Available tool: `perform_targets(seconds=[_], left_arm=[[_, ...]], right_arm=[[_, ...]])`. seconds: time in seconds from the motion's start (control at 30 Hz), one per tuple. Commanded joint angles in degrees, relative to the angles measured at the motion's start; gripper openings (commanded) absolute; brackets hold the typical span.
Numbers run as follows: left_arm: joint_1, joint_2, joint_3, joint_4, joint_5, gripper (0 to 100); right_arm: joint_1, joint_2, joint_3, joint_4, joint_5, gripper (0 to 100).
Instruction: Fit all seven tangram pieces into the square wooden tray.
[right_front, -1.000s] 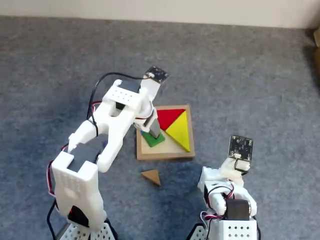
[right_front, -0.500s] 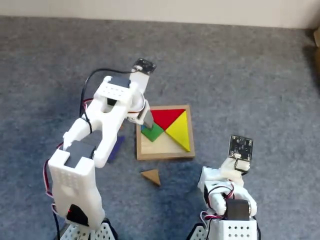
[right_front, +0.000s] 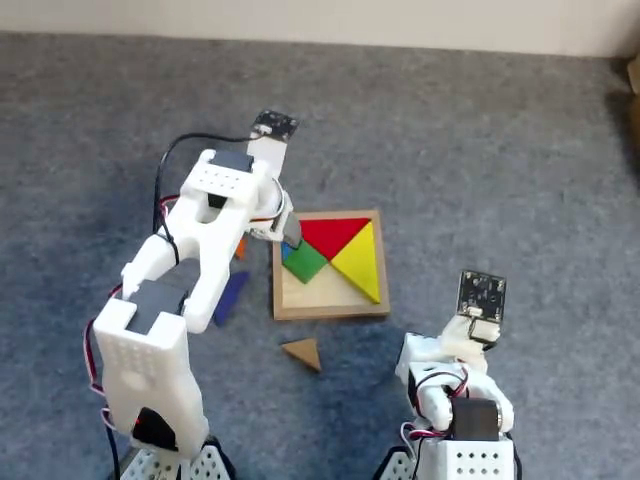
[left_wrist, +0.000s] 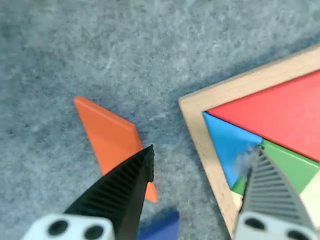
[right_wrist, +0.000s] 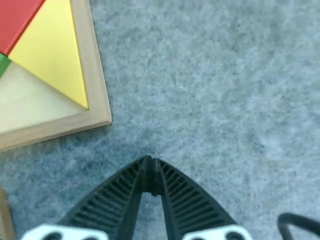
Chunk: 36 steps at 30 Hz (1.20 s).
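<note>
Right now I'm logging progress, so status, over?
Left pincer open at tray corner. Right pincer shut. Red, yellow, green, blue pieces seated; orange, navy, brown outside.

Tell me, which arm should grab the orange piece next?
Left. The left fingers, open, hang right beside the orange piece by the tray; the right fingers, shut, sit across the tray from it.

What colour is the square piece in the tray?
The square piece is green, best seen in the high view.
</note>
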Motion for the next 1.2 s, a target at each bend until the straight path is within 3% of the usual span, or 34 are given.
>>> perform_targets(seconds=[0.0,0.5,0.7,0.97,1.17], left_arm=[[-1.0,-6.4,0.4,-0.5,0.5,29],[-10.9,-10.1,2.9,-0.9,0.7,29],[-14.3,-10.0,2.7,-0.9,4.0,29],[-13.7,-0.1,-3.8,-0.4,3.9,29],[-12.0,6.4,-11.1,6.1,3.3,29]], right_arm=[[0.7,-1.1,8.7,0.4,0.4,1.5],[0.7,-0.8,8.7,0.3,0.4,1.5],[0.7,-0.8,8.7,0.1,0.4,1.5],[0.7,-0.8,8.7,0.1,0.4,1.5],[0.7,-0.8,8.7,0.0,0.4,1.5]])
